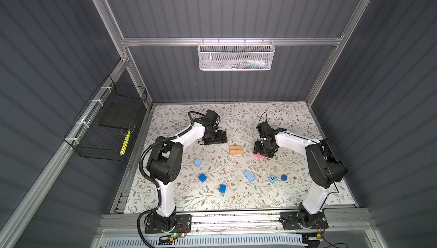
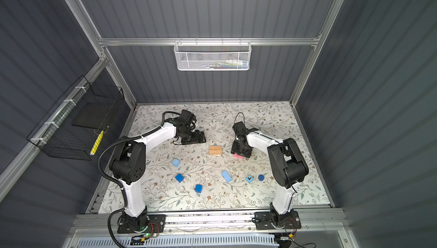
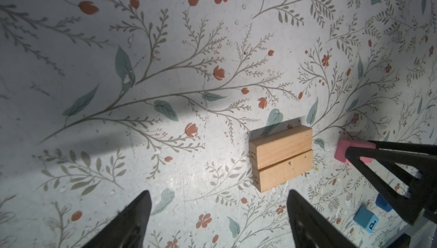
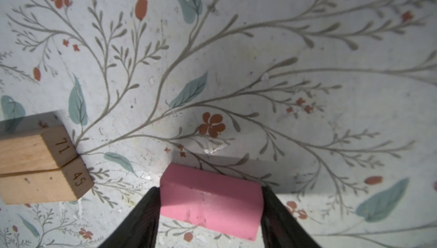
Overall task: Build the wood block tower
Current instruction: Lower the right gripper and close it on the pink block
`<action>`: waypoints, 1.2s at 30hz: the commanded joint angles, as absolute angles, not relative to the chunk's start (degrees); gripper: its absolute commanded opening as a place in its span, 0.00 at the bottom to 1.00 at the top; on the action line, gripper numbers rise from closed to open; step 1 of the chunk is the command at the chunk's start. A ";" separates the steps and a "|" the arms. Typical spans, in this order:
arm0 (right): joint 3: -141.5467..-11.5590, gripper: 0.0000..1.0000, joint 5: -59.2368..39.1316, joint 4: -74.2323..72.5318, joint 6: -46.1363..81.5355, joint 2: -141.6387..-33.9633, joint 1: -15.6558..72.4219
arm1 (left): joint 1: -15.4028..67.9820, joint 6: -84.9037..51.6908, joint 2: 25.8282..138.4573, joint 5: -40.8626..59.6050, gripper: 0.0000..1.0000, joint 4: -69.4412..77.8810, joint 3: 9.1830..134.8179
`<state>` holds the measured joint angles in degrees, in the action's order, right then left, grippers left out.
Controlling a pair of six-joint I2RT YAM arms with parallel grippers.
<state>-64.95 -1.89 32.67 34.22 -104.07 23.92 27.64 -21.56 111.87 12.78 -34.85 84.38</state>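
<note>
Two tan bars (image 1: 235, 150) (image 3: 281, 161) (image 4: 40, 164) lie side by side, flat on the floral table, numbered on their ends. Just right of them my right gripper (image 4: 210, 189) (image 1: 261, 152) is opening around a pink bar (image 4: 210, 202) (image 2: 237, 156), one finger on each end, low at the table. My left gripper (image 3: 219, 192) (image 1: 218, 138) stands open and empty behind and left of the tan bars. Nearer the front lie a light blue cube (image 1: 197, 163), two dark blue cubes (image 1: 202, 177) (image 1: 222, 188), a light blue bar (image 1: 249, 176), a lettered blue cube (image 1: 272, 178) and a dark blue cylinder (image 1: 284, 177).
A white mesh basket (image 1: 236, 56) hangs on the back wall and a black wire basket (image 1: 106, 126) on the left wall. Dark panel walls close in the table on three sides. Both arm bases sit on the front rail (image 1: 236, 220).
</note>
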 commanded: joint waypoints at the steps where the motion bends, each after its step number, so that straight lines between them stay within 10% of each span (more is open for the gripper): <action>1: -64.36 0.63 -1.94 35.21 28.86 -105.60 23.90 | 27.11 -21.49 110.30 14.15 0.90 -34.94 83.87; 17: -64.86 0.84 -1.93 35.04 31.85 -100.65 23.99 | 27.16 -21.51 109.87 14.74 0.90 -35.37 84.90; 36: -65.67 0.86 8.83 38.73 49.62 -99.45 29.86 | 27.11 -21.44 109.89 14.68 0.89 -36.56 85.74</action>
